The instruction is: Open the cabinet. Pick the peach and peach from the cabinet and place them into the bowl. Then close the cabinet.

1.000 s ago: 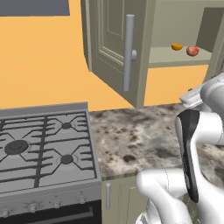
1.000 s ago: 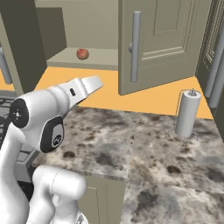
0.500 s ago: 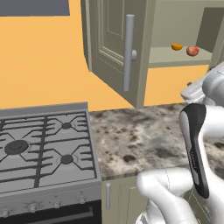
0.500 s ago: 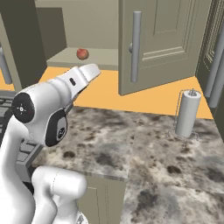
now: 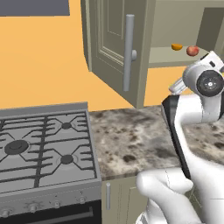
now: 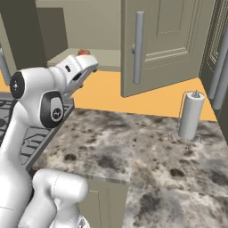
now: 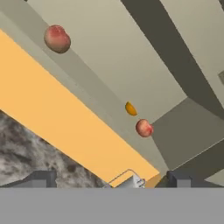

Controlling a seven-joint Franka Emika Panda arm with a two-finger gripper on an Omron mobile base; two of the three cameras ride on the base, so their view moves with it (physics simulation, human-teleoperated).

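Left base view: the cabinet (image 5: 131, 48) stands open, an orange wedge (image 5: 176, 47) and a reddish peach (image 5: 192, 51) on its shelf. Hand view: the gripper (image 7: 109, 180) looks open and empty, though its tips barely show. Reaching blind risks knocking fruit off.

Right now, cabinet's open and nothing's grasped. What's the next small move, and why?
Probably ease the gripper up and forward toward the cabinet shelf. Its fingers stand apart and empty, while the reddish peaches and orange wedge sit untouched on the shelf, beyond and above the hand.
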